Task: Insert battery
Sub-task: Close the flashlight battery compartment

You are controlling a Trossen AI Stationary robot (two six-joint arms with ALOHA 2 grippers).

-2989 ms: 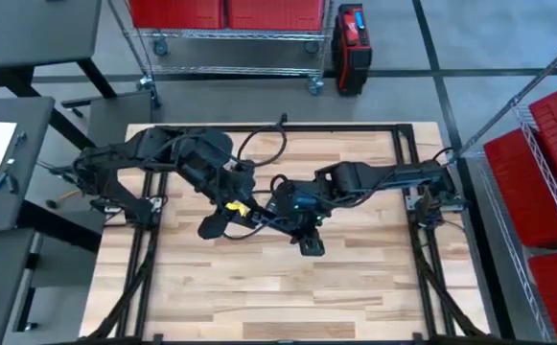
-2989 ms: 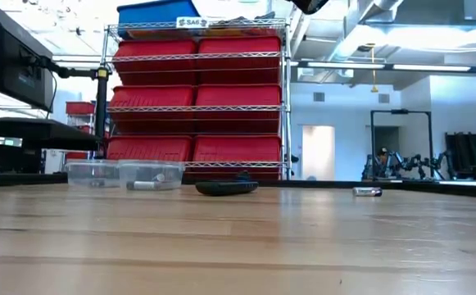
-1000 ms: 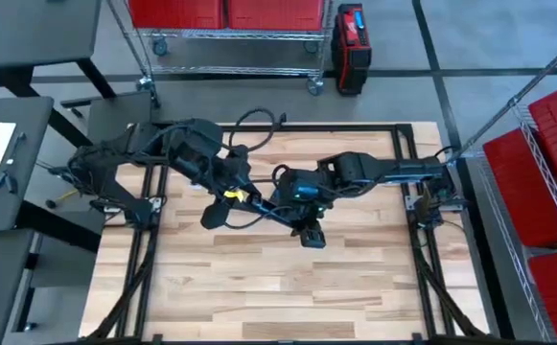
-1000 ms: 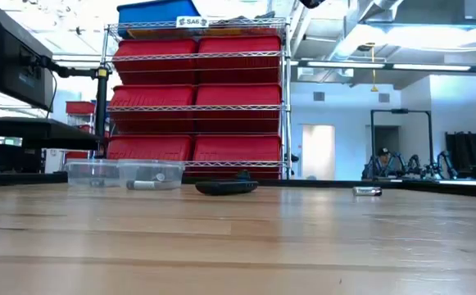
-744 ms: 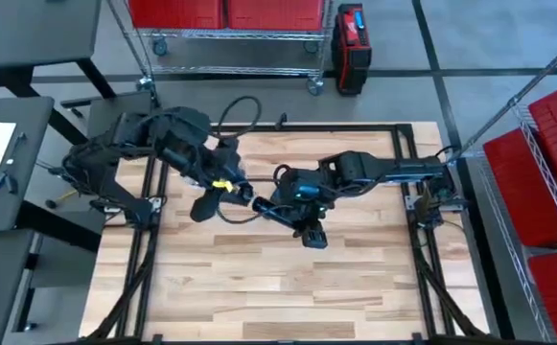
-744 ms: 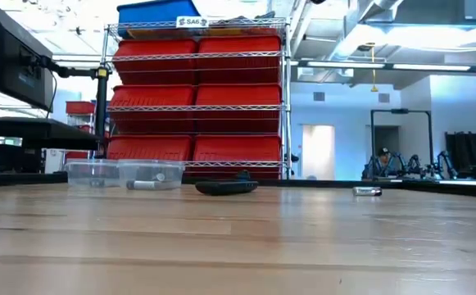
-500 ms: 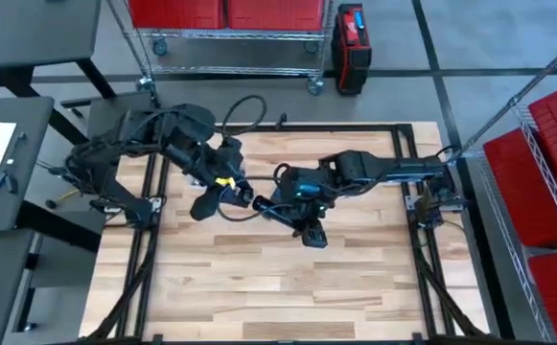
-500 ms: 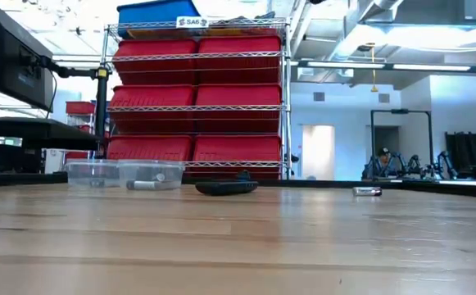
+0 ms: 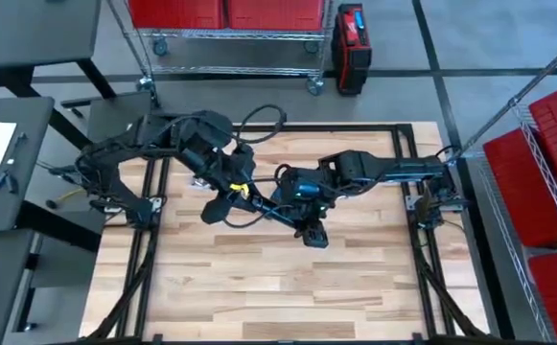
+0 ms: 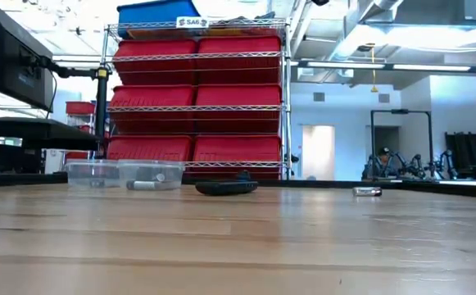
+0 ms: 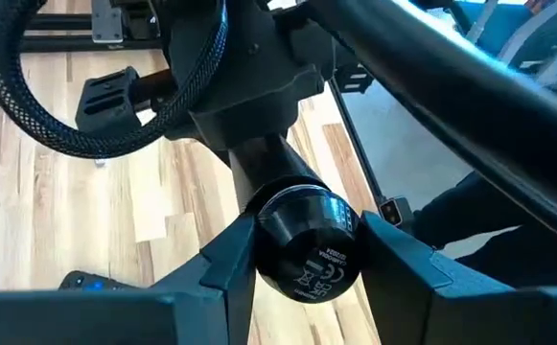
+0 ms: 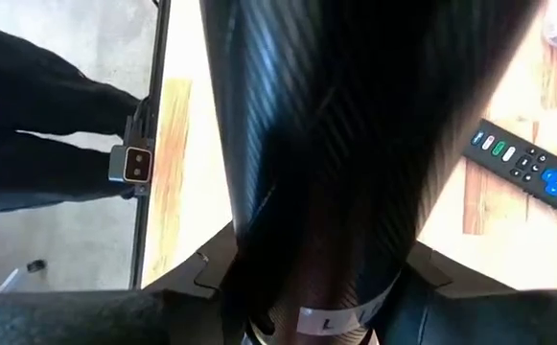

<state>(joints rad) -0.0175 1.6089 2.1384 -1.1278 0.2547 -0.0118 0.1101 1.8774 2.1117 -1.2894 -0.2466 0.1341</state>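
Overhead, both arms crossed above mid tabletop (image 9: 259, 287). Left claw (image 9: 219, 209) closed on round end of black cylinder reaching to right claw. Right claw (image 9: 312, 233) beside it; grip couldn't be told. Remote (image 12: 527, 168) lay untouched at tabletop's far edge. Small silvery piece (image 10: 367, 192), likely battery, lay well apart from it. Insertion judged not begun: pickup, seating all left. Rack tag (image 10: 195, 22) read "SA6"; cylinder's label unreadable.

black remote (image 12: 527, 170) flat on table
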